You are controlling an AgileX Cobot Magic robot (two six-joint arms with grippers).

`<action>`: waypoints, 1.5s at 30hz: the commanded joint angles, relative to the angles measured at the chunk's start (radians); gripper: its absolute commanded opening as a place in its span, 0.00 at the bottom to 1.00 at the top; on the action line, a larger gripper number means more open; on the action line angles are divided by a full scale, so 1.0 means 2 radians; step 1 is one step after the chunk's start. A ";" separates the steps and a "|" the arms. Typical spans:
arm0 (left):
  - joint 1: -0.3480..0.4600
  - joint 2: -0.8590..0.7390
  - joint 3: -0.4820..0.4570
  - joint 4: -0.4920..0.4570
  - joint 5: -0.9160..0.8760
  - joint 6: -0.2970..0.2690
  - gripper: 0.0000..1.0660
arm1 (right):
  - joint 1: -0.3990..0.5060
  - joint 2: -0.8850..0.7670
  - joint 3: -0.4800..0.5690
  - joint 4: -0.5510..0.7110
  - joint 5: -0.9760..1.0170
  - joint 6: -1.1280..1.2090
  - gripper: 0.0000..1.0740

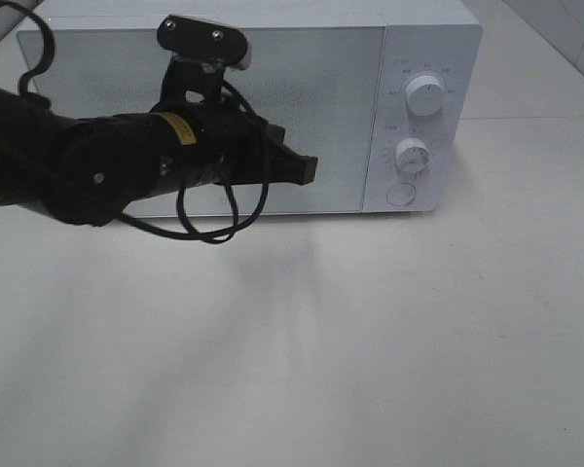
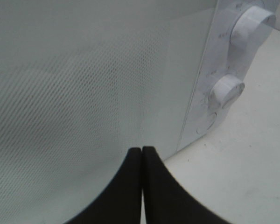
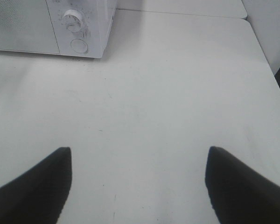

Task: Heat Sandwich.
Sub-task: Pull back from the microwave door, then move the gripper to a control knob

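No sandwich shows in any view. A white microwave [image 1: 423, 58] stands at the back of the table with its mesh-patterned door [image 1: 311, 97] closed. My left gripper [image 1: 310, 169] is shut and empty, its black fingertips just in front of the door's lower right part. In the left wrist view the left gripper [image 2: 143, 150] has both fingers pressed together, close to the door [image 2: 74, 93], with the two knobs [image 2: 226, 91] off to the side. My right gripper [image 3: 139, 161] is open and empty over bare table; it does not show in the exterior high view.
The microwave's control panel carries an upper knob [image 1: 425, 96], a lower knob [image 1: 413, 155] and a round button [image 1: 401, 194]. The white table [image 1: 370, 341] stretches out in front. The table's far edge [image 3: 259, 42] shows in the right wrist view.
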 commanded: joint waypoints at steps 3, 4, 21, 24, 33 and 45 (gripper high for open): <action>-0.003 -0.058 0.064 -0.005 -0.010 0.000 0.00 | -0.003 -0.013 0.002 0.000 -0.003 -0.002 0.71; -0.003 -0.058 0.064 -0.005 -0.010 0.000 0.00 | -0.003 -0.013 0.002 0.000 -0.003 -0.002 0.71; -0.001 -0.156 0.101 0.006 0.178 0.046 0.96 | -0.003 -0.013 0.002 0.000 -0.003 -0.001 0.71; -0.001 -0.168 0.101 0.015 0.227 0.064 0.96 | -0.003 -0.013 0.002 0.000 -0.003 -0.001 0.71; 0.011 -0.204 0.096 0.018 0.352 0.021 0.95 | -0.003 -0.013 0.002 0.000 -0.003 -0.001 0.71; 0.139 -0.253 0.092 0.019 0.474 0.003 0.95 | -0.003 -0.013 0.002 0.000 -0.003 -0.001 0.71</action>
